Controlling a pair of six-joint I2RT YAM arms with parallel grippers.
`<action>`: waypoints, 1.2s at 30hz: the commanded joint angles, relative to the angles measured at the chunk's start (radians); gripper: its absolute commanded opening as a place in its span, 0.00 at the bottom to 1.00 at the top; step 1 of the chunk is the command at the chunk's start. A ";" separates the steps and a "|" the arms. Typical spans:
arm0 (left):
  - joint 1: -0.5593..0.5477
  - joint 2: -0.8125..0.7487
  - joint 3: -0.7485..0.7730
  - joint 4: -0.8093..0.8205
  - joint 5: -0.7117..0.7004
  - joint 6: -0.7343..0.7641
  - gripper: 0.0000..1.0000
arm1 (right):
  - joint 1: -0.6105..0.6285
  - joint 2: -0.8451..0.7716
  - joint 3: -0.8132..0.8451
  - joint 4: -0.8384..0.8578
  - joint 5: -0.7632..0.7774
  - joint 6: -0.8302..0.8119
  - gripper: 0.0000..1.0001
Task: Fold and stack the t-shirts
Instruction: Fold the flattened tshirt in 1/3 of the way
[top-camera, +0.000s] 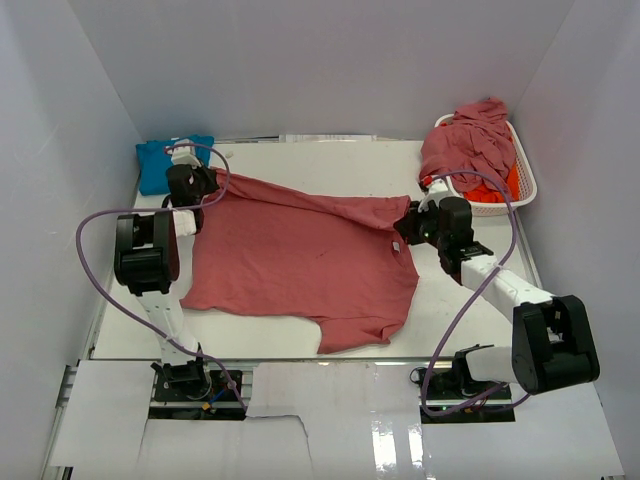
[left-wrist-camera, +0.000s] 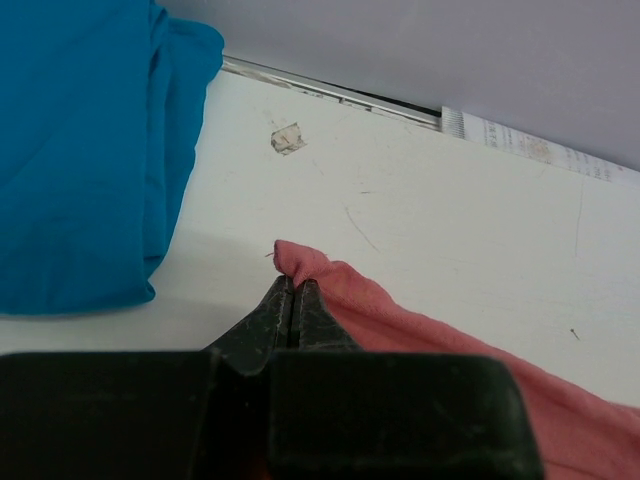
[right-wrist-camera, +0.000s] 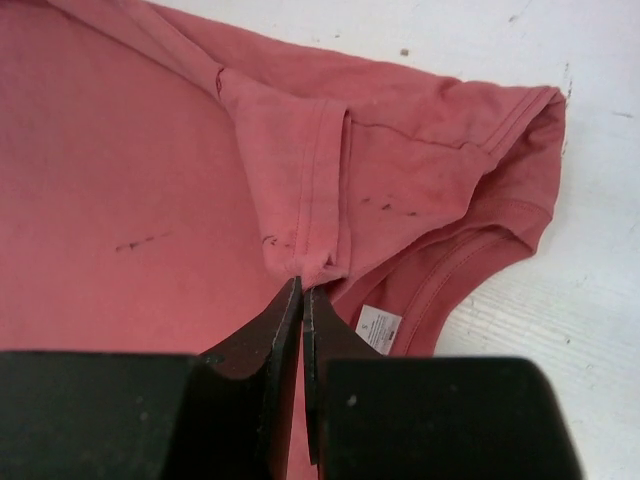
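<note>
A dusty rose-red t-shirt (top-camera: 300, 255) lies spread on the white table. My left gripper (top-camera: 207, 188) is shut on its far left corner, pinching a fold of the rose-red t-shirt (left-wrist-camera: 345, 290) just off the table; the gripper's tips (left-wrist-camera: 292, 285) show shut. My right gripper (top-camera: 405, 228) is shut on the sleeve hem near the collar of the rose-red t-shirt (right-wrist-camera: 300, 180); its tips (right-wrist-camera: 303, 290) pinch the cloth, with the neck label (right-wrist-camera: 378, 326) beside them. A folded turquoise t-shirt (top-camera: 160, 160) lies at the far left and also fills the left of the left wrist view (left-wrist-camera: 80, 150).
A white slatted basket (top-camera: 525, 180) at the far right holds more rose-red shirts (top-camera: 470, 145) and an orange one (top-camera: 490, 188). White walls enclose the table on three sides. A scrap of tape (left-wrist-camera: 287, 139) lies on the table (left-wrist-camera: 430, 200).
</note>
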 joint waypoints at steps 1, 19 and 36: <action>0.000 -0.081 -0.019 0.019 -0.023 0.007 0.00 | 0.011 -0.034 -0.025 0.057 0.020 0.013 0.08; 0.000 -0.138 -0.081 0.009 -0.036 0.014 0.00 | 0.049 -0.054 -0.128 0.021 0.040 0.031 0.08; 0.001 -0.181 -0.136 0.005 -0.074 0.019 0.00 | 0.112 -0.013 -0.168 0.004 0.101 0.045 0.08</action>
